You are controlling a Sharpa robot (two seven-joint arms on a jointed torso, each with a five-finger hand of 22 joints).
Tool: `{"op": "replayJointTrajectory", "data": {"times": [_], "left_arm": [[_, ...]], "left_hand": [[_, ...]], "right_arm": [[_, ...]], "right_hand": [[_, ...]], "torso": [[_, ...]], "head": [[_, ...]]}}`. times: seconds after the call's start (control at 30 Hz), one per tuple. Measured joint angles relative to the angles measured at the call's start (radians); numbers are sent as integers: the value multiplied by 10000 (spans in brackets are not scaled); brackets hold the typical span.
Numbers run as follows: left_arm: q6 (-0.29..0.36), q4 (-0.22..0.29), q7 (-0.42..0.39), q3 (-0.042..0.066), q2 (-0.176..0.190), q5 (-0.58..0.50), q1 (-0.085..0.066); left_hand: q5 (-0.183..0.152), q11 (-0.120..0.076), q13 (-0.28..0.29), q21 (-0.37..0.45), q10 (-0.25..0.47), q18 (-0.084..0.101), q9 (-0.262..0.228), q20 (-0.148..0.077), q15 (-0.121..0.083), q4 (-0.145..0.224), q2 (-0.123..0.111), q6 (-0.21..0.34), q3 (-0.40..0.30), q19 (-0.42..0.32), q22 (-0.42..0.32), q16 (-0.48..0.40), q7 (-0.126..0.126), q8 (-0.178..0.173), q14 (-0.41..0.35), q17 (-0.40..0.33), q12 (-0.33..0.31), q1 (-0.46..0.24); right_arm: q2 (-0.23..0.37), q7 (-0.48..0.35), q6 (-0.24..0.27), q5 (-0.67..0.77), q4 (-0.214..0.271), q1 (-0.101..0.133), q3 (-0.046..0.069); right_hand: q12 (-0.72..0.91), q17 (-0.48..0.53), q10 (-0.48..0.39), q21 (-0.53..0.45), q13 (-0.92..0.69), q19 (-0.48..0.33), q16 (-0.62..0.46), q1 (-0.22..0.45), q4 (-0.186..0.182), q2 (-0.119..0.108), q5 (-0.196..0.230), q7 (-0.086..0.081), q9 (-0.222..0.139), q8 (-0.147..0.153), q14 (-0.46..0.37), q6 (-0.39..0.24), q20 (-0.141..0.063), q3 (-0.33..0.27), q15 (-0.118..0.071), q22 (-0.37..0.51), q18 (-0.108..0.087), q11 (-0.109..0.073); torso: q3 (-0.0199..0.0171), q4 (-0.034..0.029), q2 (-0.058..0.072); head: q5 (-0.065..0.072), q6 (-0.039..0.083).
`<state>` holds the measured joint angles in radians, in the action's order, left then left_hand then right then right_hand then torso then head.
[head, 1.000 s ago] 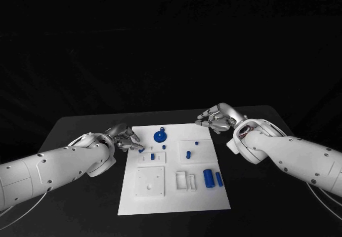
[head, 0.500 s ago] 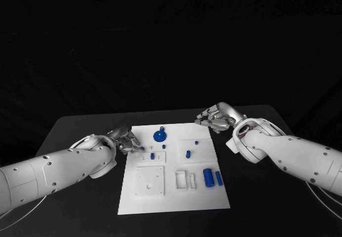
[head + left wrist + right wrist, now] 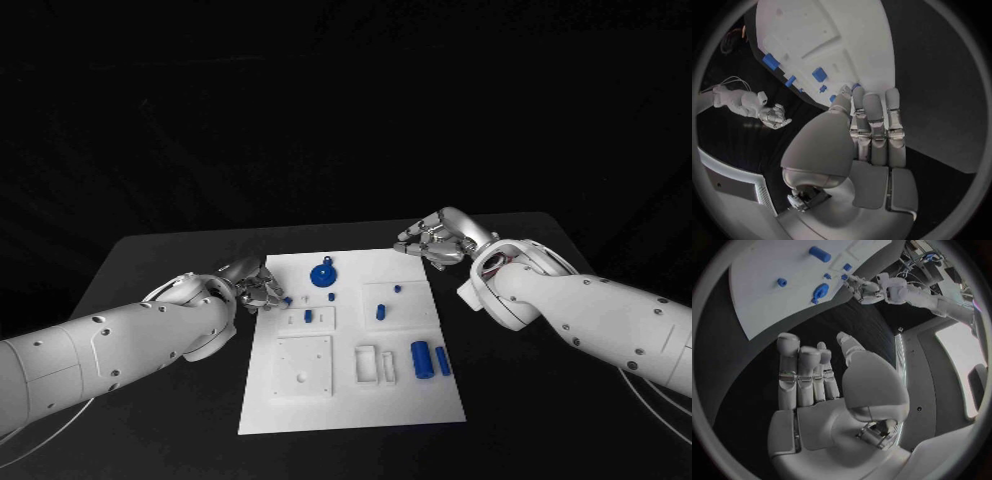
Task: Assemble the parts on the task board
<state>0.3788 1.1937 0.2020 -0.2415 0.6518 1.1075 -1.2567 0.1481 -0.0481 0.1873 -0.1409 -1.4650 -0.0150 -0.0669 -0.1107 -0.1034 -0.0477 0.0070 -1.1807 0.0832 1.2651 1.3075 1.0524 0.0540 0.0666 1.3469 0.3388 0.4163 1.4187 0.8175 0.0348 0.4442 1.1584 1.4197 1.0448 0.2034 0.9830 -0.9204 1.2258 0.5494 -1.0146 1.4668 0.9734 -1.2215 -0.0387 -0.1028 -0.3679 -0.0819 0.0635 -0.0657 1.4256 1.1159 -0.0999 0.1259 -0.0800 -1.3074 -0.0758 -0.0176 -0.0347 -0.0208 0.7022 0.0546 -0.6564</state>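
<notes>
The white task board (image 3: pixel 361 400) lies in the middle of the table. On it are a round blue part (image 3: pixel 323 273), a blue cylinder (image 3: pixel 421 360) and several small blue pieces. My left hand (image 3: pixel 251 285) is at the board's left edge. Its thumb and a finger meet on a small blue piece (image 3: pixel 287 299), which peeks out at the fingertips (image 3: pixel 856 86). My right hand (image 3: pixel 437 240) hovers off the board's far right corner. Its fingers (image 3: pixel 807 370) are apart and hold nothing.
White raised blocks (image 3: pixel 304 365) and slotted holders (image 3: pixel 376 365) stand on the near half of the board. Bare black table (image 3: pixel 159 270) lies on both sides of the board and beyond it.
My left arm has shifted a little along the board's left edge, and the small blue piece at its fingertips moved slightly away from me with it. The right arm has not moved.
</notes>
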Motion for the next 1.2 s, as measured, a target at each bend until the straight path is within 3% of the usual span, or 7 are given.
{"op": "replayJointTrajectory", "data": {"times": [0.3, 0.63, 1.0, 1.2], "left_arm": [[-123, -57, 0, 0, -51, 24, 55], [-232, -66, -25, -1, -74, 36, 77], [-243, -135, -28, 1, -111, 41, 83], [-280, -192, 6, 1, -163, 43, 83]], "left_hand": [[424, 0, 24, 0, 0, 1, 0, 0, 0, 317, 230, -100, 153, 0, -1, 0, -28, 0, 0, 25, 0, 230], [499, 0, 23, -41, -1, 1, -1, 0, 0, 397, 253, -163, 235, -1, -2, 0, -23, 0, 0, 33, 0, 253], [499, 0, 22, -41, 0, 0, -1, 0, 0, 310, 258, -32, 321, -1, 2, 0, 28, 0, 0, 32, 0, 139], [499, 0, 35, -41, 0, 0, -2, 0, 0, 35, 367, 37, 327, -1, 5, 0, 31, 0, 0, 32, 0, 30]], "right_arm": [[-1, 0, -10, -1, 1, -6, 0], [-1, -4, -19, -2, 2, -12, 0], [-2, -5, -30, -2, 3, -18, -1], [-1, -5, -33, -3, 5, -18, -1]], "right_hand": [[0, 1, 0, 0, 0, 0, 0, 0, 0, 0, 0, 0, 0, 0, 0, 0, 0, 0, 0, 0, 0, 0], [0, 1, 0, 0, 1, 0, 0, 0, 0, 0, 0, 0, 0, 0, 0, 0, 0, 0, 0, 0, 0, 0], [0, 2, 0, 0, -6, 0, 0, 0, 0, -1, 0, 0, 0, 0, 0, 0, 0, 0, 0, 0, 0, 0], [0, 2, 0, 0, -14, 0, 0, 0, 0, -1, 0, 0, 0, 0, 0, 0, 0, 0, 0, 1, 0, 0]], "torso": [[-3, 3, -1], [-3, -1, -5], [-3, -1, -6], [-4, -1, -3]], "head": [[0, -12], [27, -29], [36, -15], [36, -15]]}}
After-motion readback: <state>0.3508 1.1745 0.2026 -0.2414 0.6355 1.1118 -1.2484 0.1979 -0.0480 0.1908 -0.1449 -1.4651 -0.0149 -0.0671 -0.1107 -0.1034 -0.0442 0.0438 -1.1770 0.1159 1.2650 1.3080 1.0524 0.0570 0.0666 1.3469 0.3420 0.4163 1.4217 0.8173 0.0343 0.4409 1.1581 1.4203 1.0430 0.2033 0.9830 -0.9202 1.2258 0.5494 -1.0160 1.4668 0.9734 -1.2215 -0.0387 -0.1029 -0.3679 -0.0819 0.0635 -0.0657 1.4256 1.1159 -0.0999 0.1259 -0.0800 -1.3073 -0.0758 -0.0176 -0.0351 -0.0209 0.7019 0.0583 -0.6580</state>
